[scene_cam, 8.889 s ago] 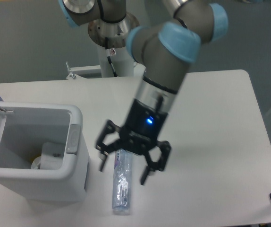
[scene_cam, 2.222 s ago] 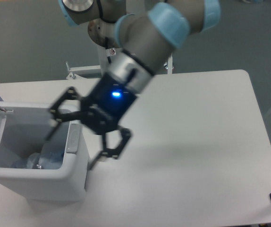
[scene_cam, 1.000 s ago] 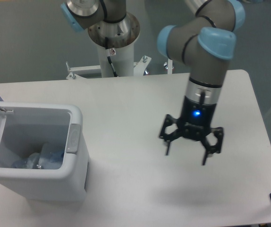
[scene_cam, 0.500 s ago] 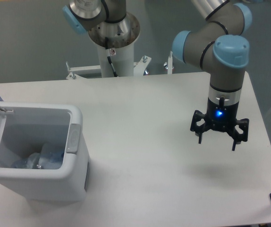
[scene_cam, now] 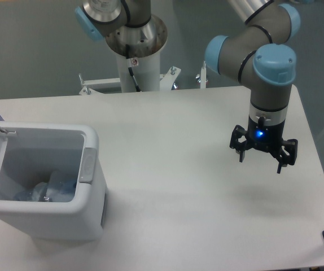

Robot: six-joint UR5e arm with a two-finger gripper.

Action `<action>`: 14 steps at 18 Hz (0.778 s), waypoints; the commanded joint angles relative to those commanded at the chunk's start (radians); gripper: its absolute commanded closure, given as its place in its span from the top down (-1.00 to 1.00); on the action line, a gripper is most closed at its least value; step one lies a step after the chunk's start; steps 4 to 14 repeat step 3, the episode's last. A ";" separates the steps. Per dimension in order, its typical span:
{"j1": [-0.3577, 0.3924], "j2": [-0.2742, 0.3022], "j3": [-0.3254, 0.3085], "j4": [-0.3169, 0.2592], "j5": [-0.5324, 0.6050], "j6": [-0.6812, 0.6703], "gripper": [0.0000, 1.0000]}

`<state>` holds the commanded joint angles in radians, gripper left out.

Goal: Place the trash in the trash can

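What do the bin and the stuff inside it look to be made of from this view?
The trash can looks like white moulded plastic, smooth and matte, with rounded corners and a grey latch tab. The trash inside looks like clear, bluish crumpled plastic, probably a crushed bottle; it is too blurred for more.

The trash can (scene_cam: 91, 212) is white with a grey latch tab (scene_cam: 87, 165), the worktop (scene_cam: 167, 141) white, and the black tool (scene_cam: 261, 160) shows a blue light.
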<state>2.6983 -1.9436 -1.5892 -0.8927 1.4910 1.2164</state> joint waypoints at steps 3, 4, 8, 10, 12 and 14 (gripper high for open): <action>0.000 0.000 -0.003 -0.002 0.009 0.000 1.00; 0.000 0.000 -0.003 -0.002 0.009 0.000 1.00; 0.000 0.000 -0.003 -0.002 0.009 0.000 1.00; 0.000 0.000 -0.003 -0.002 0.009 0.000 1.00; 0.000 0.000 -0.003 -0.002 0.009 0.000 1.00; 0.000 0.000 -0.003 -0.002 0.009 0.000 1.00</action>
